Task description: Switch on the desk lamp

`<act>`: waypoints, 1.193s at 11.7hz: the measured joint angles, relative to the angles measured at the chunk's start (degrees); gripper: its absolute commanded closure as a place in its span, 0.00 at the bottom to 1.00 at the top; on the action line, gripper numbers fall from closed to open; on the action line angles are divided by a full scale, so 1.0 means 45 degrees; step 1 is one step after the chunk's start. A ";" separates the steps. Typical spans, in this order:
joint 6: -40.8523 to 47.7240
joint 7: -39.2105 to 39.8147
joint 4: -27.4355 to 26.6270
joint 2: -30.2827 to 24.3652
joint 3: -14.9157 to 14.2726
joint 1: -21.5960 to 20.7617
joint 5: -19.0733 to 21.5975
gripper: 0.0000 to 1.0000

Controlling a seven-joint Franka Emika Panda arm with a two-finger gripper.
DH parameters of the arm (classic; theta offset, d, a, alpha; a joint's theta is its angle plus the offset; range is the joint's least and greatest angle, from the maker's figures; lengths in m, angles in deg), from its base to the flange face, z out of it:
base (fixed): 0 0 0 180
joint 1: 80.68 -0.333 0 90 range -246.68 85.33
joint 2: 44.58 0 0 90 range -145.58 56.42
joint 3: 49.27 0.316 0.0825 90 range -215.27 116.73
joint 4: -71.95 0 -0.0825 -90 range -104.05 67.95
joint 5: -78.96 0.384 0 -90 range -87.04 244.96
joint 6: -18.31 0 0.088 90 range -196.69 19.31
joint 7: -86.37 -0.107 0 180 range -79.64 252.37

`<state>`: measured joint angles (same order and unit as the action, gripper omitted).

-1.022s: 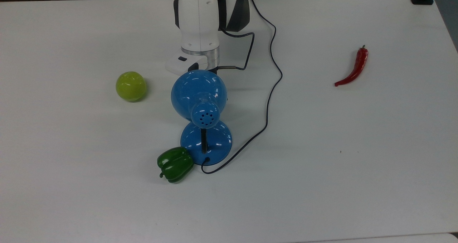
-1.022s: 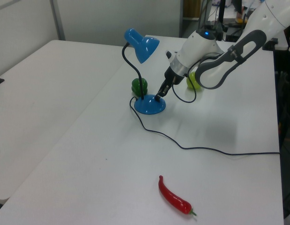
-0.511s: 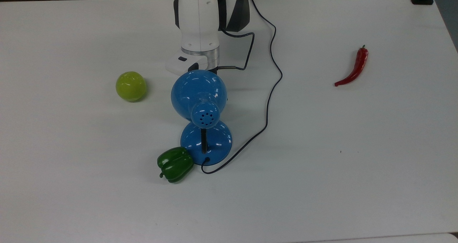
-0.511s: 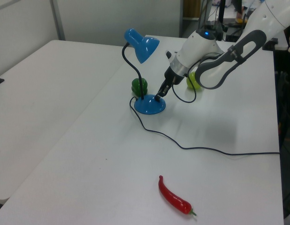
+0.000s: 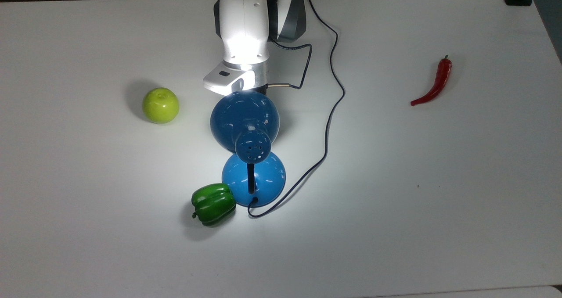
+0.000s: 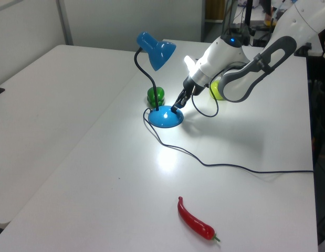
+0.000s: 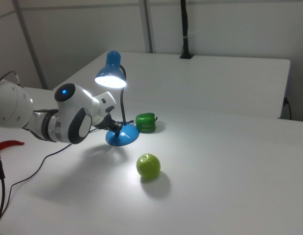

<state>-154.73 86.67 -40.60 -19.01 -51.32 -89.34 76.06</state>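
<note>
Nearest the bottom edge of the top view lies a glossy, lobed green bell pepper (image 5: 212, 203) with a short stem, resting on the smooth matte white table (image 5: 439, 192) and just beside the lamp's base, on the top view's left of it. The desk lamp (image 5: 246, 122) stands near the table's middle: a glossy blue metal piece with a round, shallow-domed base (image 5: 263, 177), a thin black curved neck (image 6: 146, 84) and a domed shade topped by a cap pierced with small vent holes (image 5: 253, 145). It is lit; in the right view the shade's mouth (image 7: 111, 81) glows white, and a bright pool spreads over the table around the base. A thin black cord (image 5: 330, 113) leaves the base's near rim, loops, and runs away toward the far edge.

The gripper (image 6: 176, 107) at the end of the white, smooth-shelled arm (image 5: 243, 30) reaches down onto the base's top in the left view; its dark fingertips sit close together, touching the blue surface.

On the top view's left, apart from the lamp, sits a shiny round yellow-green apple (image 5: 160, 105). Well apart on the top view's right lies a slender, curved, glossy red chilli pepper (image 5: 434, 84) with a small green stem.
</note>
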 measured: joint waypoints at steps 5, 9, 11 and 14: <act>0.0155 0.0000 -0.0143 -0.0168 0.0000 0.0018 0.0000 1.00; 0.2581 0.0000 -0.0333 -0.1123 0.0005 0.0011 0.0000 1.00; 0.4244 0.0000 -0.0397 -0.1739 0.0031 -0.0045 -0.0001 0.98; 0.8086 0.0001 -0.0385 -0.3029 0.0094 -0.0144 -0.0002 0.41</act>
<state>-118.34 86.68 -42.33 -32.64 -50.90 -89.99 76.05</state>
